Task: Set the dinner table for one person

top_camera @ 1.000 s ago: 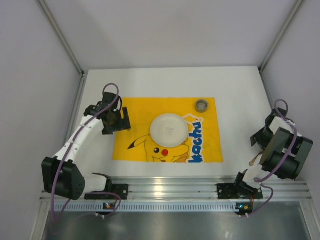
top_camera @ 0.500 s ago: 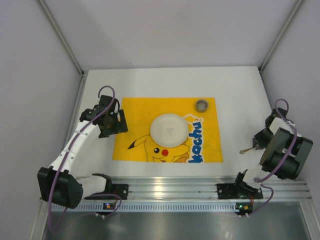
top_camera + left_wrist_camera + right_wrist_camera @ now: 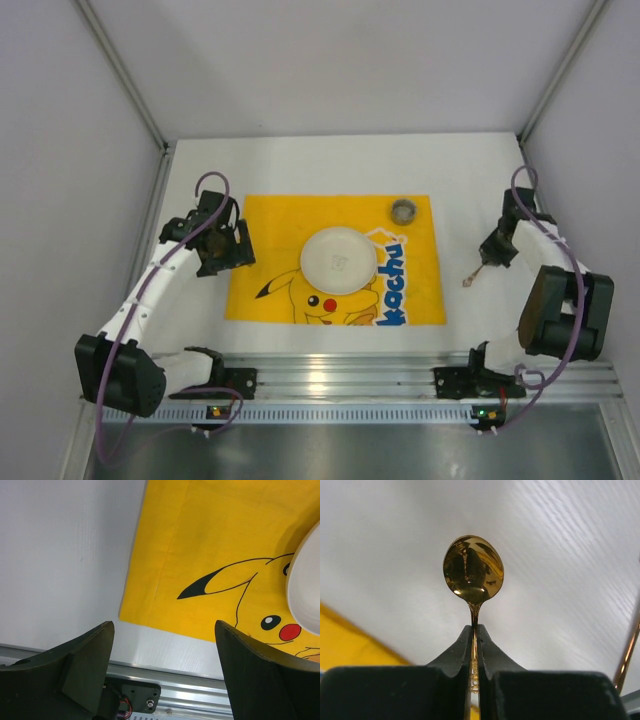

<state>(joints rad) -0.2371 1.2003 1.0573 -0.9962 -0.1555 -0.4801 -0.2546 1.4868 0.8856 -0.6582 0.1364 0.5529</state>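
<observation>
The white dinner table (image 3: 330,160) carries a yellow Pikachu cloth (image 3: 270,225) with a white plate (image 3: 338,260) at its middle and a small dark cup (image 3: 403,210) at its far right corner. My right gripper (image 3: 487,258) is shut on a gold spoon (image 3: 473,276), held above the bare table right of the cloth. In the right wrist view the spoon's bowl (image 3: 473,570) sticks out past the closed fingers (image 3: 460,650). My left gripper (image 3: 222,250) is open and empty over the cloth's left edge; its view shows the cloth (image 3: 210,545) and the plate's rim (image 3: 302,585).
A second gold utensil handle (image 3: 627,652) shows at the right edge of the right wrist view. An aluminium rail (image 3: 340,375) runs along the table's near edge. Grey walls stand close on the left, right and far sides.
My right arm has swung from the table's right edge forward and inward, carrying the spoon toward the cloth. My left gripper drew slightly left a second ago, then stayed still.
</observation>
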